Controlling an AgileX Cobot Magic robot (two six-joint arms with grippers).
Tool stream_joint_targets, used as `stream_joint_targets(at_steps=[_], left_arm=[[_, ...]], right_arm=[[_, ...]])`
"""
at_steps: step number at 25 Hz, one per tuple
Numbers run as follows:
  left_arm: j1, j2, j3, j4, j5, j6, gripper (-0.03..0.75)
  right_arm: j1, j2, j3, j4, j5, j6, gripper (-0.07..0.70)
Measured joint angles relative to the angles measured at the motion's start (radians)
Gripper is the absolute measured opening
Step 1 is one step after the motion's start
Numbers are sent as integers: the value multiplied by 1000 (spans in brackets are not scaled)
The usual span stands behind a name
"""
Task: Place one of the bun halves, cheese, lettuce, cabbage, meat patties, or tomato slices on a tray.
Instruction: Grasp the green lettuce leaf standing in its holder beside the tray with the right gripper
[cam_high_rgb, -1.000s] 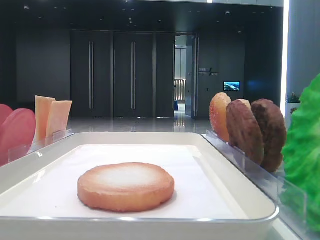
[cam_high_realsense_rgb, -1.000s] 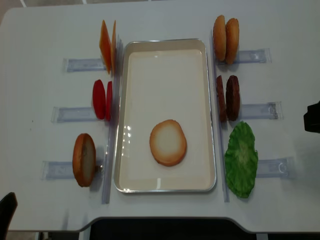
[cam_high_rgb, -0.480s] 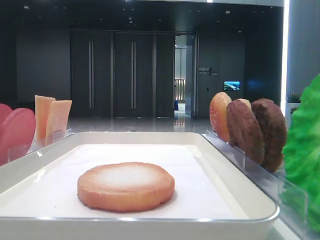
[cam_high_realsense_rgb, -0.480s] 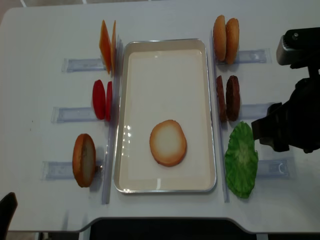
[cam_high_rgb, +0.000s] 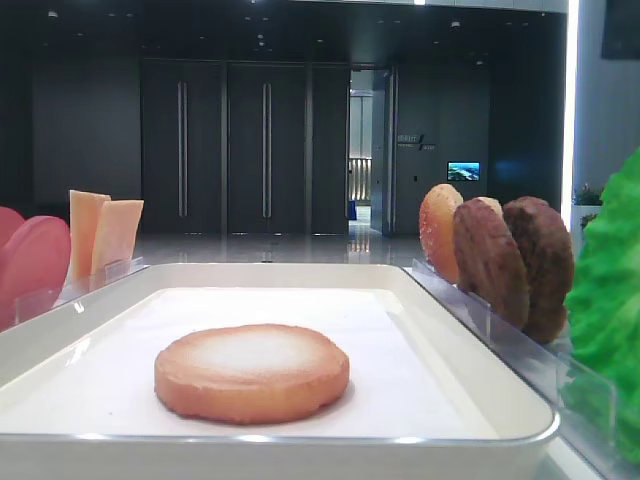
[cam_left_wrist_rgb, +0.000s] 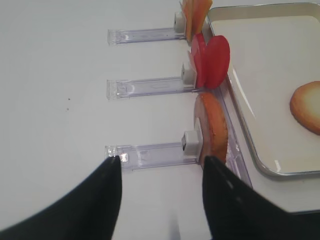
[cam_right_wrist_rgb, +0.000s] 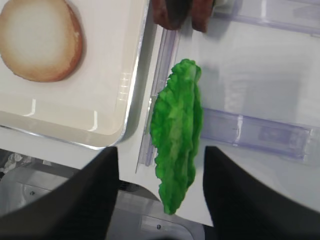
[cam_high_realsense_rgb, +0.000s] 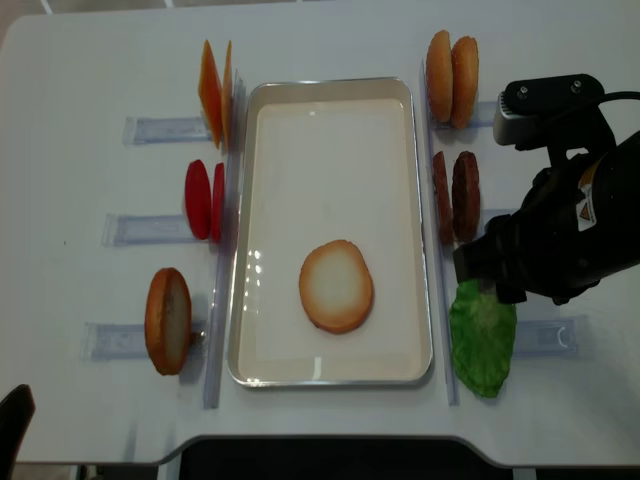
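One bun half (cam_high_realsense_rgb: 336, 286) lies flat, pale face up, on the white tray (cam_high_realsense_rgb: 330, 92). The green lettuce (cam_right_wrist_rgb: 176, 130) stands on edge in a clear holder right of the tray. My right gripper (cam_right_wrist_rgb: 160, 150) hovers above it, open, one finger on each side of the leaf and apart from it. In the overhead view the right arm (cam_high_realsense_rgb: 550, 240) covers the top of the lettuce (cam_high_realsense_rgb: 482, 340). My left gripper (cam_left_wrist_rgb: 161, 160) is open and empty above the clear rail left of another upright bun half (cam_left_wrist_rgb: 212, 125).
Left of the tray stand cheese slices (cam_high_realsense_rgb: 215, 92), tomato slices (cam_high_realsense_rgb: 205, 198) and a bun half (cam_high_realsense_rgb: 168, 318). On its right stand two bun halves (cam_high_realsense_rgb: 452, 78) and two meat patties (cam_high_realsense_rgb: 457, 195). Clear plastic rails (cam_high_realsense_rgb: 145, 229) stick out on both sides.
The right arm has come in from the right edge of the overhead view and moved left until its gripper is over the lettuce. The food has not moved.
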Motion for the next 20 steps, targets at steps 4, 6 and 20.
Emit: stream_joint_targets(at_steps=[4,6,20], left_arm=[[0,0,0,0,0,0,398],[0,0,0,0,0,0,398],[0,0,0,0,0,0,364]], right_arm=[[0,40,0,-4,-7,1,367],[0,57,0,-6,-9,1,367],[0,82,0,-19,-44,1,367]])
